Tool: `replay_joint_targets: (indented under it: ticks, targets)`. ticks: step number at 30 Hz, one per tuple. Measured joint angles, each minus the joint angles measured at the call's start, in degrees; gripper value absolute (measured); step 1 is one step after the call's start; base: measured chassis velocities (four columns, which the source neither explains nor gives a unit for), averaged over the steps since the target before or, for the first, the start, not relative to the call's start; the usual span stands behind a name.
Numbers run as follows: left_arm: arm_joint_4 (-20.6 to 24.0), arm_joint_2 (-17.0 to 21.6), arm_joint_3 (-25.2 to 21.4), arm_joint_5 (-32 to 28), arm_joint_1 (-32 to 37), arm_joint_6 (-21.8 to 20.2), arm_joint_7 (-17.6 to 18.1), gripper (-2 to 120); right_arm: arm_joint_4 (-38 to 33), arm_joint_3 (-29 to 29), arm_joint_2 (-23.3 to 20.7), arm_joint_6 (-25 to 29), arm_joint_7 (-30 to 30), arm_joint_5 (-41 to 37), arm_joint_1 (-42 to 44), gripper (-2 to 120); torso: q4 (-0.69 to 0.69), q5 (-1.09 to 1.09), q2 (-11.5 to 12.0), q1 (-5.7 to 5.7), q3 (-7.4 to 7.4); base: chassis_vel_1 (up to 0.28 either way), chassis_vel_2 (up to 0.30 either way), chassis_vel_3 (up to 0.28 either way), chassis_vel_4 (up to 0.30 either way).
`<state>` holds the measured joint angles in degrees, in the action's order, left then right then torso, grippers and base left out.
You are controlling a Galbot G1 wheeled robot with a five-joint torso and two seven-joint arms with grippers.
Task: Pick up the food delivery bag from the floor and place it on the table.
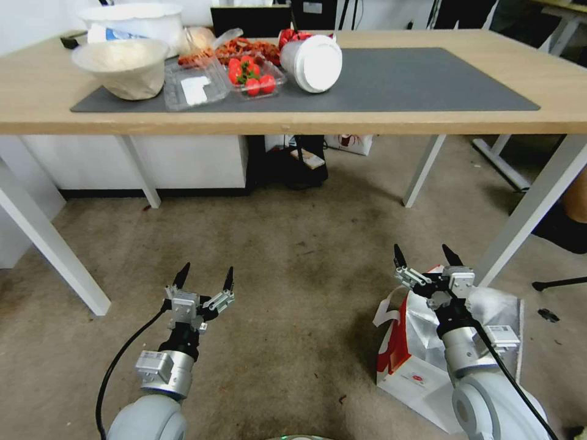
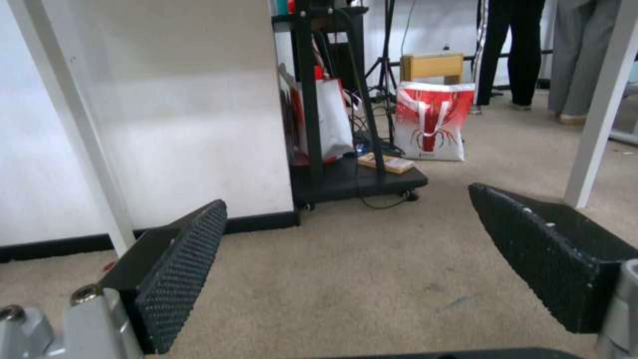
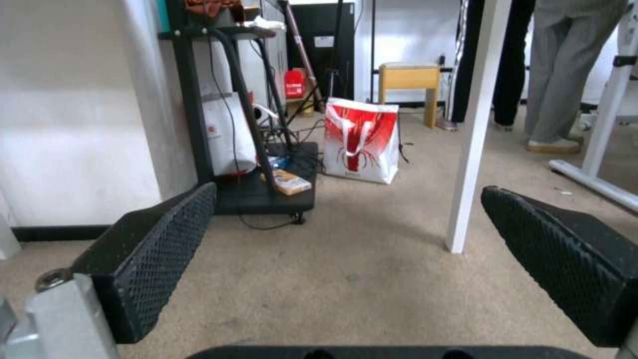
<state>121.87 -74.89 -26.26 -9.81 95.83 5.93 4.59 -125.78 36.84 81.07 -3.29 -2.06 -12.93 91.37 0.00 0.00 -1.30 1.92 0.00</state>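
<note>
The food delivery bag [image 1: 411,374] stands on the floor [image 1: 293,256] at the lower right, white with a red side panel and silver foil lining showing at its open top. My right gripper [image 1: 425,253] hovers open above the bag's far edge, holding nothing; the arm hides the bag's middle. In the right wrist view the right gripper [image 3: 349,192] has carpet between its fingers. My left gripper [image 1: 208,275] is open over bare carpet to the left, well apart from the bag, and its wrist view shows the left gripper [image 2: 346,199] spread wide. The table [image 1: 36,110] spans the far side.
On the table's dark grey mat [image 1: 428,79], at its left end, sit bowls, a tomato tray [image 1: 252,74] and a tipped white tub [image 1: 315,62]. White table legs [image 1: 526,208] stand near the bag. A black cart [image 3: 266,192] and a lobster-print bag [image 3: 362,139] stand beyond the table.
</note>
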Motion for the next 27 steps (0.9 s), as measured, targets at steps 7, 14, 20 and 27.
replay_joint_targets:
  ticks: [7, 14, 20, 27]
  targets:
    - [-0.1, -0.2, 0.2, 0.1, 0.1, 0.2, 0.1, 93, 0.4, 0.0, 0.4, 0.2, 0.0, -0.1, -0.1, 100, 0.0, 0.01, 0.1, -0.05, 0.0, 0.0, 0.0, 0.0, 0.0]
    - [-1.4, 0.3, 0.6, -2.7, -0.3, 5.2, 1.8, 102, 0.4, 0.5, 0.0, 0.5, 0.6, -0.1, 0.4, 100, 0.0, 0.0, -0.1, -0.05, 0.0, 0.0, 0.0, 0.0, 0.0]
    - [1.0, 1.1, 0.1, -3.7, 0.2, 4.2, 1.8, 107, 1.5, 3.0, -1.1, -0.2, 2.2, 0.9, 1.0, 100, 0.0, 0.01, -0.3, -0.04, 0.0, 0.0, 0.0, 0.0, 0.0]
    - [1.1, 1.6, 0.2, -4.0, 0.3, 2.8, 1.5, 101, 4.8, 10.1, -2.9, -1.8, 2.3, 2.6, 0.3, 100, 0.0, 0.0, -0.4, -0.01, 0.0, 0.0, 0.0, 0.0, 0.0]
